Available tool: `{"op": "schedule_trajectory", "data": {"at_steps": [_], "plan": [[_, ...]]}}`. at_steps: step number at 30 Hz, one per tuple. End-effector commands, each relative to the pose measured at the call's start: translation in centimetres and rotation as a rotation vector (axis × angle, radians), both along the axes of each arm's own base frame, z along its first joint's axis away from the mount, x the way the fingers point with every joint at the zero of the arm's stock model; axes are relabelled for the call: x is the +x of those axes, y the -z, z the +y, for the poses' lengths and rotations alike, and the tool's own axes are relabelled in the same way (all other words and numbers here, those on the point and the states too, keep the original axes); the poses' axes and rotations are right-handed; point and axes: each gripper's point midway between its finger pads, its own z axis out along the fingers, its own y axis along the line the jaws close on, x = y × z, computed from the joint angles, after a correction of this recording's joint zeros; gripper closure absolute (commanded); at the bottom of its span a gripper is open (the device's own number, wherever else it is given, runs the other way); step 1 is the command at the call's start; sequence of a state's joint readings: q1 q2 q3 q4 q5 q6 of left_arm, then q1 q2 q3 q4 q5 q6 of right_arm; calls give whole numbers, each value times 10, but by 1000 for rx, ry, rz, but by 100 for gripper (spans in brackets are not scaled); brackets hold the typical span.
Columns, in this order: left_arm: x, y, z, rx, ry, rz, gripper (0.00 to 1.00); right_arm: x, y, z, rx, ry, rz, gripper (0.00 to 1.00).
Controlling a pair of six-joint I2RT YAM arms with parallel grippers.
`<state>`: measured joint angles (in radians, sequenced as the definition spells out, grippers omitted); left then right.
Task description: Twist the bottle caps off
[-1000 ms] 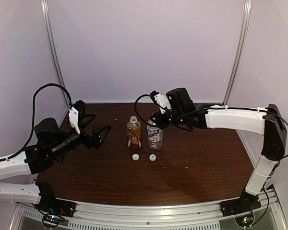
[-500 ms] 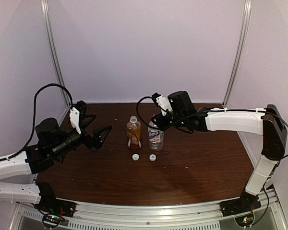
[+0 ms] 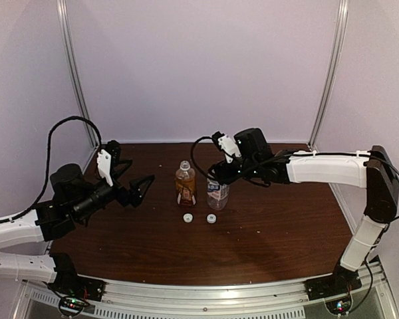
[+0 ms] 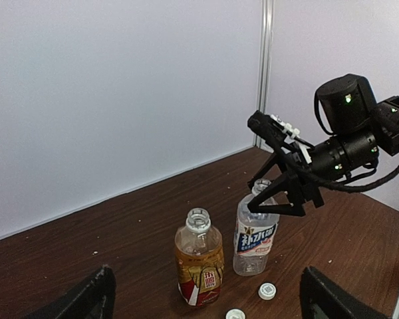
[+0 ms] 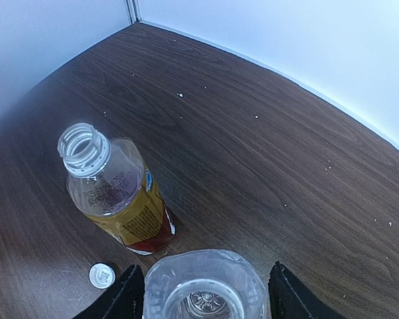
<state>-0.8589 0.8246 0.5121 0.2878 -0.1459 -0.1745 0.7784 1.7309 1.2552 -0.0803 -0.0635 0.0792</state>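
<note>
Bottle (image 5: 186, 279) — clear, uncapped — sits between right tool (image 5: 207, 298) fingers.

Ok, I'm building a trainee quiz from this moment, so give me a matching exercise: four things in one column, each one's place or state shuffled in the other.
1. amber bottle
2. clear bottle
3. bottle caps
4. left gripper

A. wide open, empty, left of the bottles
B. between the right gripper's fingers
C. lying on the table in front of the bottles
D. standing free, neck uncapped

Pairs: 1-D, 2-B, 3-C, 4-A
</note>
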Motion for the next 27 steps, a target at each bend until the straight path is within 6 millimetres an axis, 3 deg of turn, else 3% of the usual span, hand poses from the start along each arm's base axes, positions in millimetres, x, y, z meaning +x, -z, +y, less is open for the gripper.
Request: {"op": "schedule_trajectory", "data": {"at_steps": [1,10,17,27], "plan": [[4,-7,7,-4,-42,-16,2,-7,-26,-10,30,5,-27,33],[9,-8,15,31,-94,-11,2,-14,-53,-29,46,44,-69,2],[15,-11,27,36,-168,8,2,-21,-76,-48,68,78,-92,0],[30,-28,51,82,-335,45,2,-22,-110,-95,90,202,-136,0]]}}
